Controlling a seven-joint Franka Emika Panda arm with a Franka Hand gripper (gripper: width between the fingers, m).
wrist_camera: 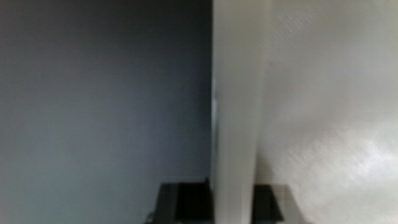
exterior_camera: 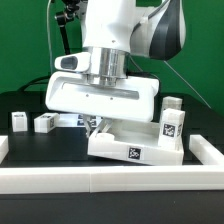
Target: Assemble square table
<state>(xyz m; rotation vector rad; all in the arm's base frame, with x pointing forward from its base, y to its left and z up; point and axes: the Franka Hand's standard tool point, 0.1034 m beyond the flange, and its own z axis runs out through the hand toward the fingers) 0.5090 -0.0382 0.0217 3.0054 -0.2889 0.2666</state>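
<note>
End effector (exterior_camera: 93,123) is clamped shut on the raised rim of the square table top (exterior_camera: 122,143), which sits slightly tilted on the black desk (exterior_camera: 25,104). Two legs (exterior_camera: 18,121) (exterior_camera: 44,123) stand toward the exterior view's left.

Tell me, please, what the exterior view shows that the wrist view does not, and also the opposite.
Only the exterior view: the arm, the whole table top with its tag, small legs on the exterior view's left, and the white rail. Only the wrist view: the dark fingertips close up, with a thin white edge passing between them. Both: the tool shut on the white table top.
</note>
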